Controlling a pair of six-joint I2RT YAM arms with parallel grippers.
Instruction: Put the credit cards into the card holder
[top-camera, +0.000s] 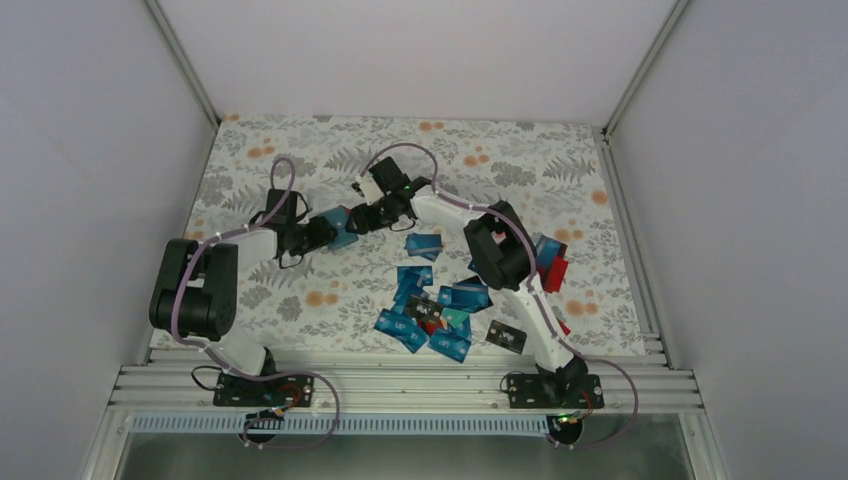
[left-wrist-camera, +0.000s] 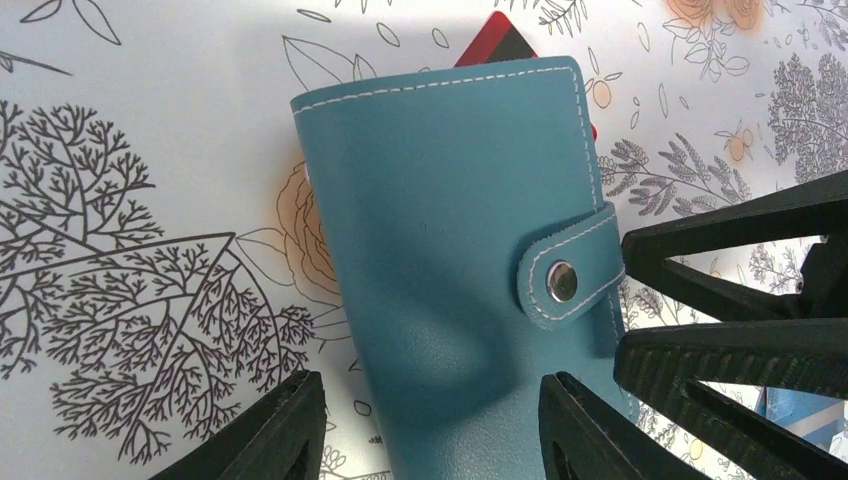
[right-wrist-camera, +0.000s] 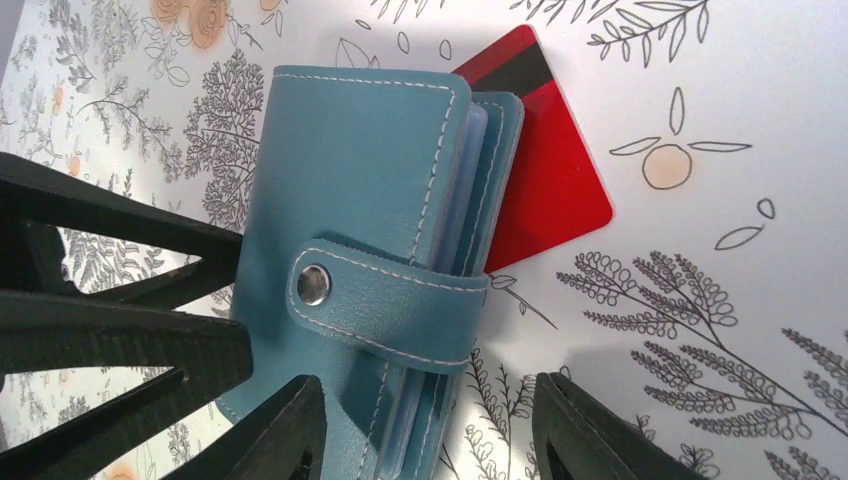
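The card holder (top-camera: 343, 227) is a teal-blue wallet, closed, with its strap snapped shut, lying on the flowered mat between my two grippers. The left gripper (left-wrist-camera: 430, 430) is open; one finger is beside the holder (left-wrist-camera: 450, 250) and the other over its near end. The right gripper (right-wrist-camera: 430, 430) is open too, straddling the holder's (right-wrist-camera: 350, 180) open edge. A red card (right-wrist-camera: 550, 170) pokes out at the holder's far end; I cannot tell whether it is inside or underneath. Several credit cards (top-camera: 435, 305), mostly blue and teal, lie in a loose pile nearer the arm bases.
A black card (top-camera: 506, 336) lies by the right arm's base. Red and blue cards (top-camera: 553, 270) sit behind the right arm's elbow. White walls with metal rails (top-camera: 625, 200) enclose the mat on three sides.
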